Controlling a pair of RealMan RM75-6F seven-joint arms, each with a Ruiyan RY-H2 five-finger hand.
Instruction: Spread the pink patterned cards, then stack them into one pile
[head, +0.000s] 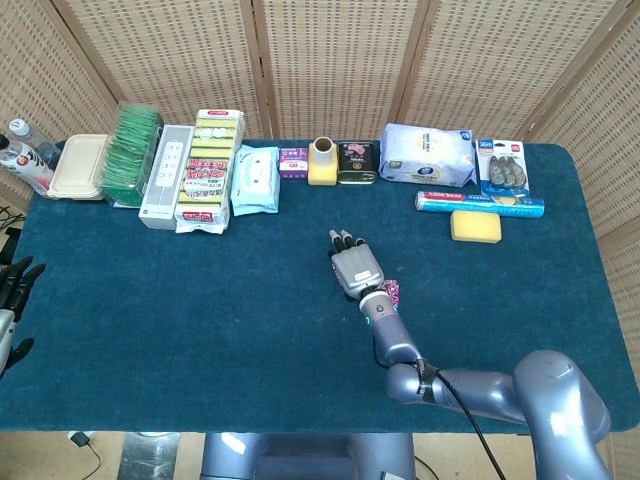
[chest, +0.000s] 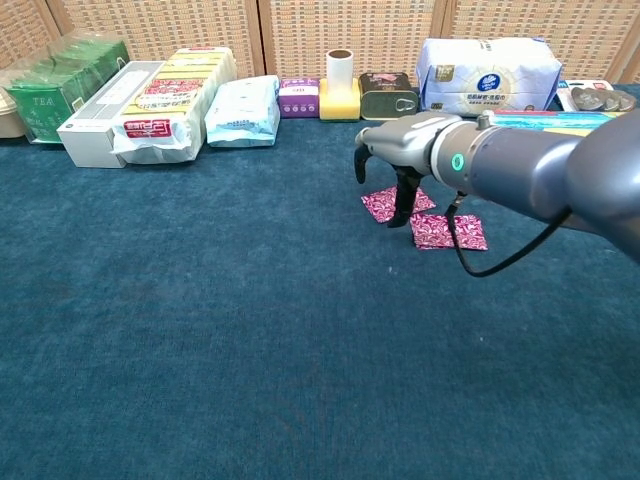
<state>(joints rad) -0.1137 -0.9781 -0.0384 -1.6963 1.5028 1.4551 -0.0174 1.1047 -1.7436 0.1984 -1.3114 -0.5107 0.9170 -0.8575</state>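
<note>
Two pink patterned cards (chest: 448, 231) flat on cloth, side by side, corners touching.
</note>
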